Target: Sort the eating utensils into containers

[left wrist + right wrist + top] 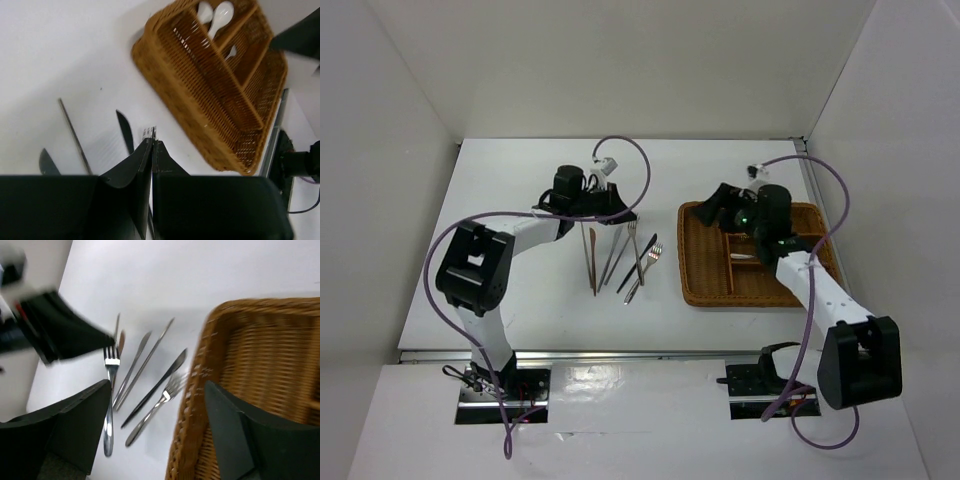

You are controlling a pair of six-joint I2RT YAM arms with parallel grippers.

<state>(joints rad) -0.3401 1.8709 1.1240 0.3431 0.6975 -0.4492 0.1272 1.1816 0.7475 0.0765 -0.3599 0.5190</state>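
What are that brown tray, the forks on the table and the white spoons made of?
The tray looks like woven wicker, matte brown; the weave shows plainly. The forks seem polished metal, silver with bright glints. The white spoons look glossy, ceramic or plastic; I cannot tell which.

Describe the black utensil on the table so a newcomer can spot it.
Find the wicker tray; loose utensils lie on the white table beside it. Second out from the tray, past the nearest fork, lies the black piece: the only dark one, its neighbours silver.
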